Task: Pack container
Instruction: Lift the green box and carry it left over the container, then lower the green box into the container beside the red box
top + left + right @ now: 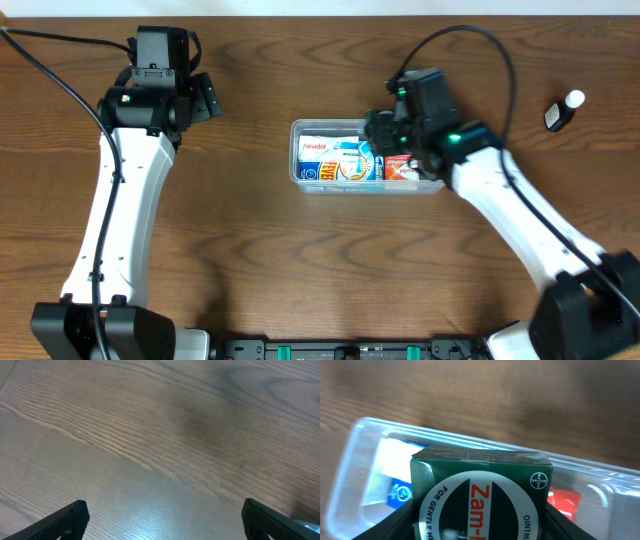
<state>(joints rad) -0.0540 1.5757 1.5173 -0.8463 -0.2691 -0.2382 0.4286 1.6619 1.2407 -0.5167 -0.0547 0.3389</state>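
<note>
1. Surface (300, 270): dark brown wood with a strong wavy grain. It fills most of the overhead view.
2. Overhead: grain runs mostly left to right, with looping figure across the middle.
3. Left wrist view: wood reads paler, with fine diagonal grain lines. Soft sheen low in frame, darker patch near centre.
4. Right wrist view: wood blurred and dark along the top.

Probably a robotics lab: 2 cabled white robot arms (110, 220) fixed at a wood-grain table (300, 260).
</note>
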